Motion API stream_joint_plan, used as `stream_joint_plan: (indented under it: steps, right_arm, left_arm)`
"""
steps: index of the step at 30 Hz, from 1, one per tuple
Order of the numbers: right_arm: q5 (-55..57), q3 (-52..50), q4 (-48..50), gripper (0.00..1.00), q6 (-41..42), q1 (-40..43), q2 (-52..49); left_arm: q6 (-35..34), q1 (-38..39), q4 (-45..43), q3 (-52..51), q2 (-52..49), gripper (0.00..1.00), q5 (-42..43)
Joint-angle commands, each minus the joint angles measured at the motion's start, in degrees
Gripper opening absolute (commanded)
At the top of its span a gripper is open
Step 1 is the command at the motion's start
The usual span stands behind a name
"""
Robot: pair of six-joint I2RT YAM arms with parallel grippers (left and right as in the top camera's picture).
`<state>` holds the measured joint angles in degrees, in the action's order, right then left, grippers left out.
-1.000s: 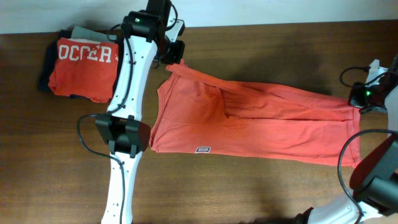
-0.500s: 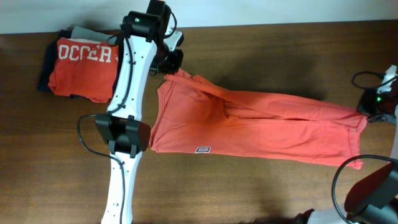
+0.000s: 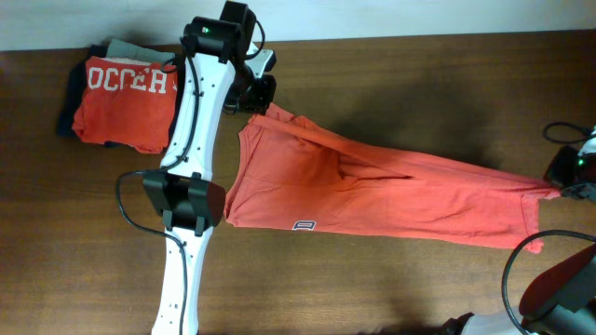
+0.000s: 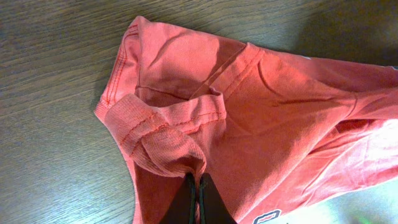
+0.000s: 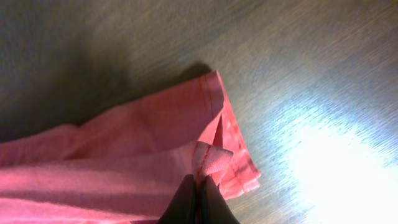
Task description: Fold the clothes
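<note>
R gripper [image 5: 198, 185] has moved further from the folded pile [image 3: 126, 98] vs 1 s back, taking its shirt corner along. T-shirt [image 3: 372, 191] is now drawn longer and narrower. L gripper [image 4: 198, 186] has barely shifted and sits just beside the pile.

Both sets of jaws are pinched tight on cloth. L holds a bunched ribbed fold at the sleeve/collar end, R a small tuck by a stitched hem corner. Shirt spans between them, diagonal on the table [image 3: 93, 261]: one end near the pile, the other well away. Hem label [image 3: 302, 224] shows toward the pile-side end. Can't tell if the mid-section is fully down.

Step, as judged: folding the shirt, held far edge going over toward the near edge.

To do it well:
- Keep tension even; both pinches are small and could slip if overpulled.
- Long ridges run down the centre, so ease out sideways.
- Lower both ends together, square to the table edge.
</note>
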<state>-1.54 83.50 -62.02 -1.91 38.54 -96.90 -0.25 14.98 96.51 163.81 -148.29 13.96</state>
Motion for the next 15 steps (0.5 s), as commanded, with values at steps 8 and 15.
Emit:
stream_joint_plan:
  steps: [8, 15]
  right_arm:
    - [-1.2, -2.0, -4.5, 0.04, 2.1, 0.1, 0.0]
    - [2.3, -4.9, -3.1, 0.04, 4.8, 0.1, 0.0]
  left_arm:
    - [-2.8, -0.1, 0.2, -18.2, 10.1, 0.0, -4.1]
    - [-2.7, -0.1, 0.2, -34.2, 14.5, 0.0, -3.7]
